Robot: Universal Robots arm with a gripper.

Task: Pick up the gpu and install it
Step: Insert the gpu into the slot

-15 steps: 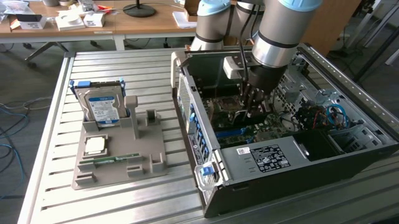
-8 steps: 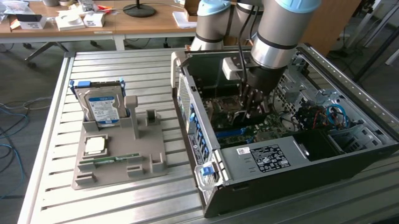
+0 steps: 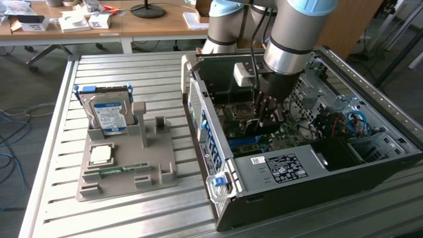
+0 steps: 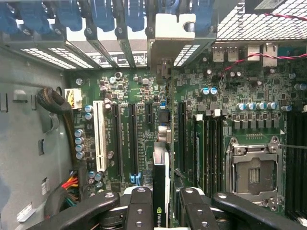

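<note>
Hanging inside the open case (image 3: 278, 168), the gripper (image 3: 268, 116) is clamped on the gpu (image 4: 161, 172), edge-on above the motherboard (image 4: 129, 120).

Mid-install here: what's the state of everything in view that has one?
gripper: shut on the gpu, inside the computer case.
gpu: held edge-on over the motherboard slots; seated or not, cannot tell.
computer case: lying on its side, open side up.
CPU socket: empty.
hard drive: upright in the grey holder.
processor: flat on the holder.
RAM stick: on its long edge in the holder.
</note>
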